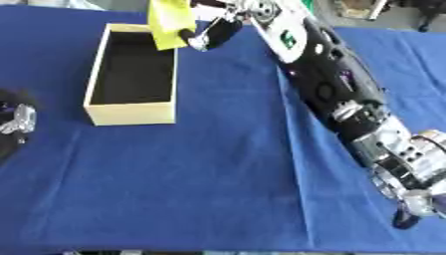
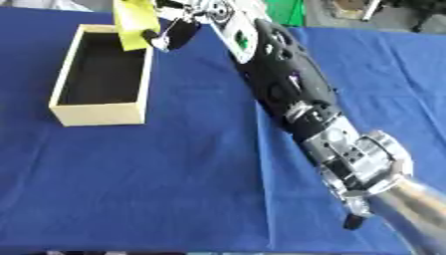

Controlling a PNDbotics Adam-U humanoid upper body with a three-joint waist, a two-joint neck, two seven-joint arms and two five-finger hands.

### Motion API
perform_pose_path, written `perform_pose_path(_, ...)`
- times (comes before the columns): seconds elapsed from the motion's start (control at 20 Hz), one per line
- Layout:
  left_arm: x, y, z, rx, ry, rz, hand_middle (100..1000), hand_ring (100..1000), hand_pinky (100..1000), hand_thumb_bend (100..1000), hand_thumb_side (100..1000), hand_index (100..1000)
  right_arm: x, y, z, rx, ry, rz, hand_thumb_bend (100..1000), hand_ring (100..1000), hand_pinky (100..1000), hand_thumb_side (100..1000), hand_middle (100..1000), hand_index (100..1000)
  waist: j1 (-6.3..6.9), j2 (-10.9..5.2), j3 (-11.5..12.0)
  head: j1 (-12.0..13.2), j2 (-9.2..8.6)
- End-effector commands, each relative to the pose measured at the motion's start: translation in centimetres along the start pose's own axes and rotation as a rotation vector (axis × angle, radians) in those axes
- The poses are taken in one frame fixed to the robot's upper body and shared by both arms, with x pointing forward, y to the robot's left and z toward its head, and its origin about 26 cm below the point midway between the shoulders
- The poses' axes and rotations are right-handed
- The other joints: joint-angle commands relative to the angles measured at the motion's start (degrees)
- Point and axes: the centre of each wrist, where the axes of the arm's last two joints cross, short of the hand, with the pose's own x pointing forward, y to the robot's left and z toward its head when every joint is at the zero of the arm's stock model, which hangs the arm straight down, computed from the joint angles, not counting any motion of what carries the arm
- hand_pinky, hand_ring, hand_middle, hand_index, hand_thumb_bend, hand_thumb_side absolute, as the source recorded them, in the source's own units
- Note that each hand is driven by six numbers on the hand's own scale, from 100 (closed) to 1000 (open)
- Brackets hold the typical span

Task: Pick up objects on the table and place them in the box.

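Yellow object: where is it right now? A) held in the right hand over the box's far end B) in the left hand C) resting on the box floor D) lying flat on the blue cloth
A: the right hand has its fingers pinched on the yellow object, which hangs above the far end of the box.

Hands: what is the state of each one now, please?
Right hand: closed on a yellow object at the box's far corner.
Left hand: at left edge, cannot be told.
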Motion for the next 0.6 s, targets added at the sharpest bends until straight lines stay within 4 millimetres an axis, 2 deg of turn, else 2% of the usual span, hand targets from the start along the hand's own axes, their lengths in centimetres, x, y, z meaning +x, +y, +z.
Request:
perform_pose_path(0.05, 0.9, -0.1, -0.5, -0.014, -0.037, -0.001, 356, 576, 368, 100, 247, 483, 1.1, -0.5, -1.1, 0.000, -0.020, 0.044, 100, 875, 804, 100, 548, 851, 0.38, -1.12, 0.26, -0.45, -0.58)
perform_pose_path(0.2, 0.9, -0.1, -0.6, -0.014, -0.039, -0.001, 356, 576, 368, 100, 247, 483, 2.0, -0.3, -1.7, 0.011, -0.039, 0.099, 100, 874, 807, 100, 585, 855, 0.33, -1.07, 0.45, -0.53, -0.54)
perform_pose_path(0.3, 0.9, -0.1, -0.6, -0.015, -0.040, 0.001, 356, 576, 368, 100, 247, 484, 2.7, -0.2, -2.0, 0.011, -0.061, 0.142, 100, 874, 812, 100, 641, 875, 0.28, -1.01, 0.49, -0.55, -0.52)
perform_pose_path(0.35, 0.9, -0.1, -0.6, -0.018, -0.039, 0.002, 356, 576, 366, 100, 247, 484, 3.1, -0.3, -2.1, 0.009, -0.073, 0.170, 100, 877, 818, 100, 721, 899, 0.27, -0.99, 0.49, -0.56, -0.48)
perform_pose_path(0.4, 0.9, -0.1, -0.6, -0.021, -0.039, 0.003, 356, 576, 363, 100, 247, 484, 3.4, -0.3, -2.2, 0.005, -0.083, 0.195, 100, 880, 820, 100, 744, 907, 0.27, -0.97, 0.49, -0.58, -0.45)
perform_pose_path(0.5, 0.8, -0.1, -0.5, -0.028, -0.037, 0.004, 357, 577, 340, 100, 246, 485, 4.0, -0.4, -2.3, 0.006, -0.096, 0.244, 100, 909, 847, 100, 893, 961, 0.29, -0.95, 0.51, -0.68, -0.39)
perform_pose_path(0.6, 0.8, -0.1, -0.5, -0.031, -0.036, 0.006, 357, 577, 326, 100, 247, 485, 4.1, -0.3, -2.3, 0.007, -0.098, 0.265, 100, 923, 858, 100, 937, 978, 0.31, -0.93, 0.52, -0.74, -0.35)
